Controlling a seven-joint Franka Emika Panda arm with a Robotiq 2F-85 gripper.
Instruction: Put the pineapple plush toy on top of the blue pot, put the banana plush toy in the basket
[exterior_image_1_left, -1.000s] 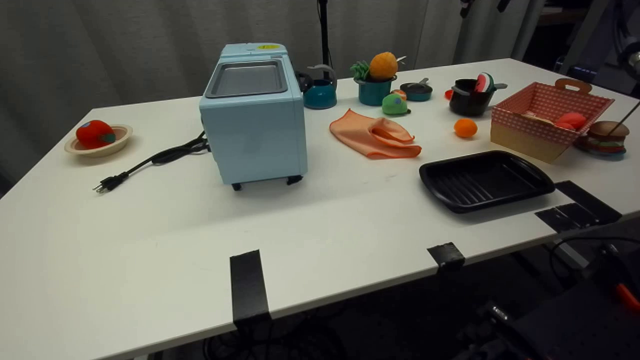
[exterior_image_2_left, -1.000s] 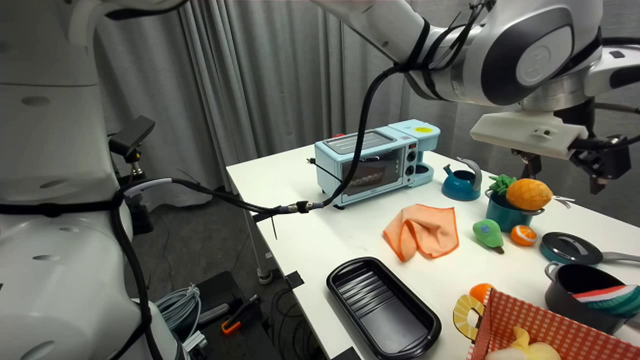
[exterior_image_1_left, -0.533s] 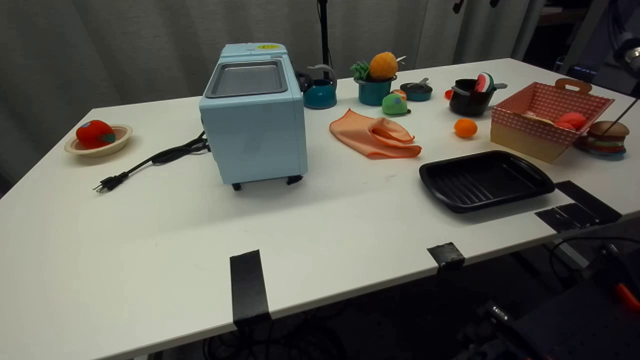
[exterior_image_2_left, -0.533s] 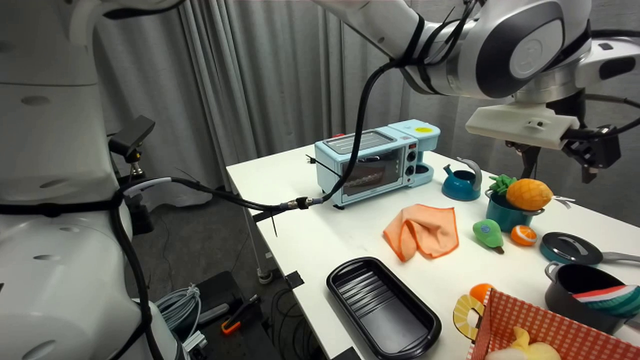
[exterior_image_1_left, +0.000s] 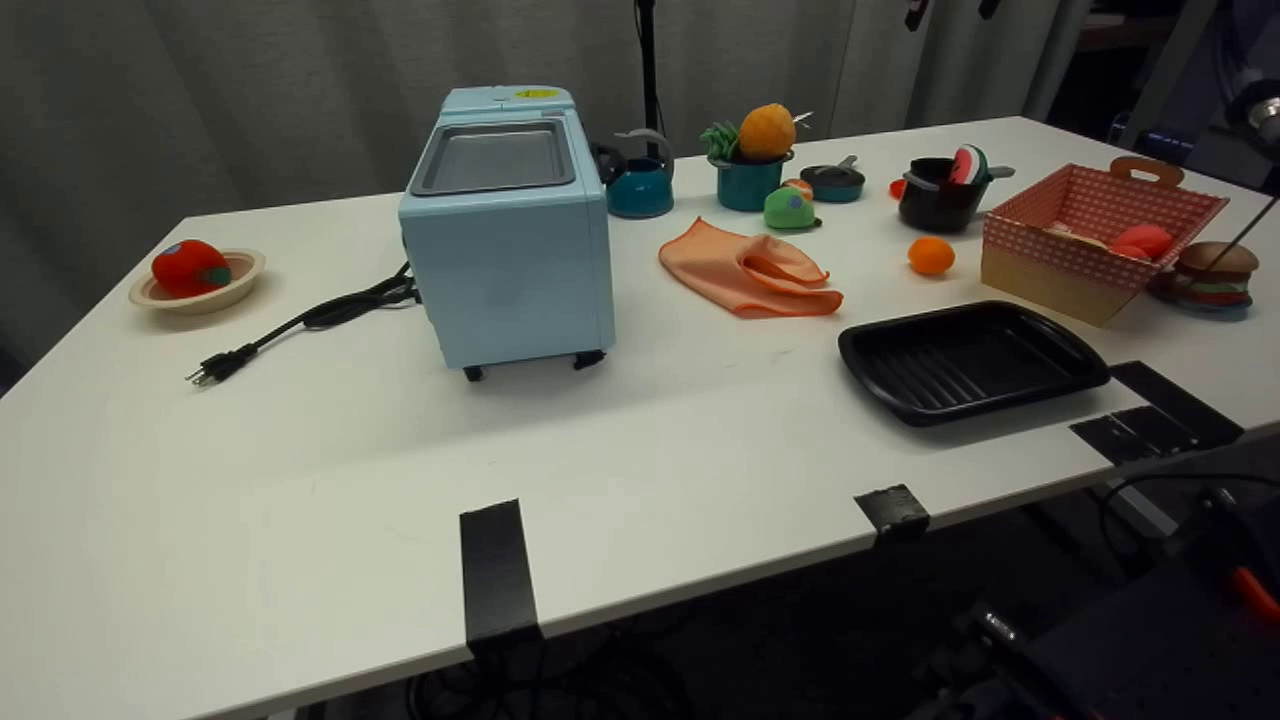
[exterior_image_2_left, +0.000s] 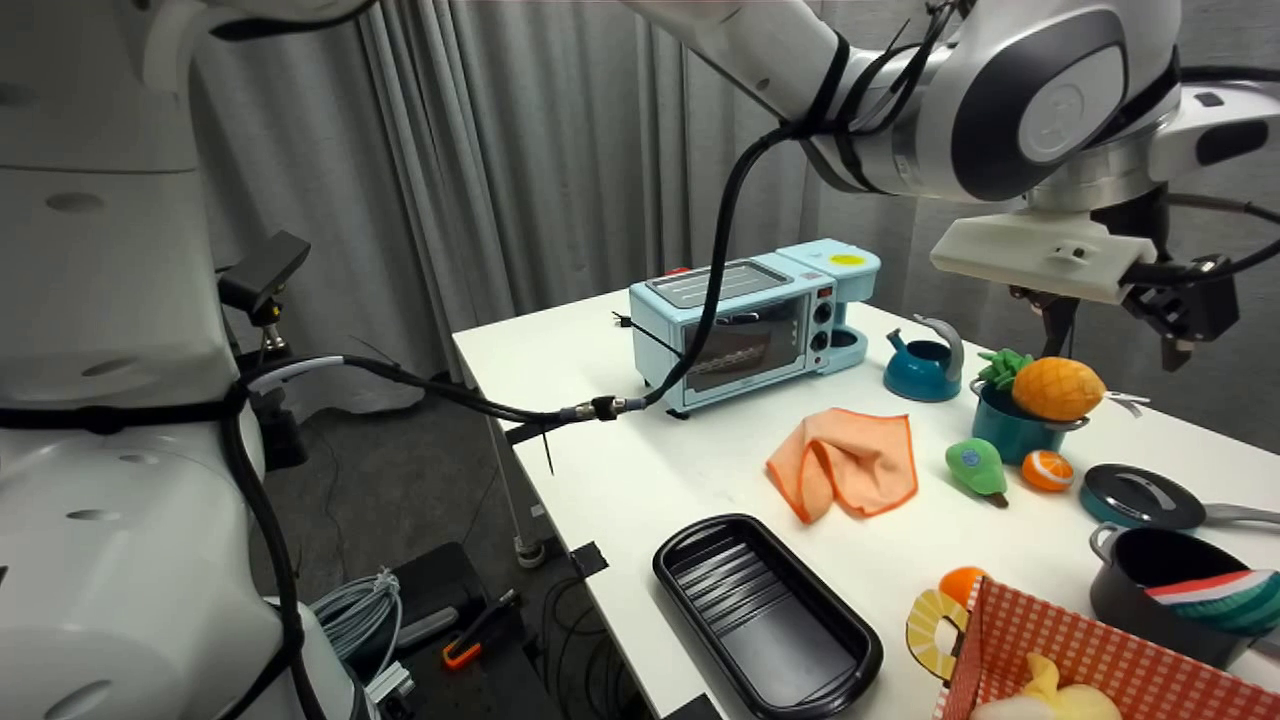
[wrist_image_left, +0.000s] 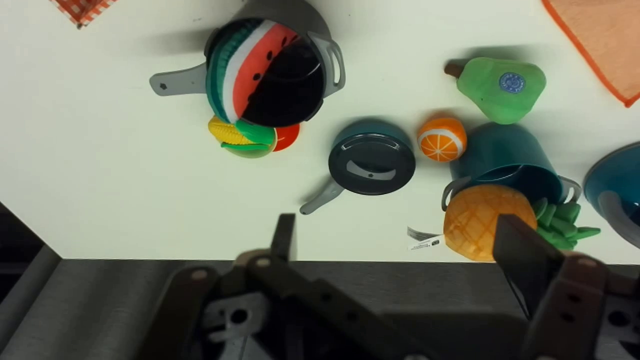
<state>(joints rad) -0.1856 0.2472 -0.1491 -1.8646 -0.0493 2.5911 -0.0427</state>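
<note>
The orange pineapple plush toy (exterior_image_1_left: 767, 132) (exterior_image_2_left: 1060, 388) lies on its side on top of the blue pot (exterior_image_1_left: 749, 187) (exterior_image_2_left: 1005, 432), its green leaves over the rim. In the wrist view the pineapple plush toy (wrist_image_left: 482, 215) covers part of the blue pot's (wrist_image_left: 500, 147) opening. A yellow plush, seemingly the banana plush toy (exterior_image_2_left: 1050, 695), lies in the red-checked basket (exterior_image_2_left: 1120, 630) (exterior_image_1_left: 1050, 275). Only a corner of the basket (wrist_image_left: 82, 7) shows in the wrist view. My gripper (wrist_image_left: 396, 220) (exterior_image_2_left: 1115, 350) (exterior_image_1_left: 951, 12) is open and empty, above the table's far edge near the pot.
A black pot (exterior_image_1_left: 940, 198) holding a watermelon plush and a lidded pan (wrist_image_left: 371, 160) stand between basket and blue pot. A green pear (exterior_image_2_left: 976, 468), an orange half (exterior_image_2_left: 1048, 470), a kettle (exterior_image_2_left: 922, 370), an orange cloth (exterior_image_1_left: 750, 270), a black tray (exterior_image_1_left: 975, 360) and a toaster (exterior_image_1_left: 510, 250) surround.
My gripper has moved slightly left and up in both exterior views over the first half second, then stays almost still. The toys, pot and basket have not moved.
</note>
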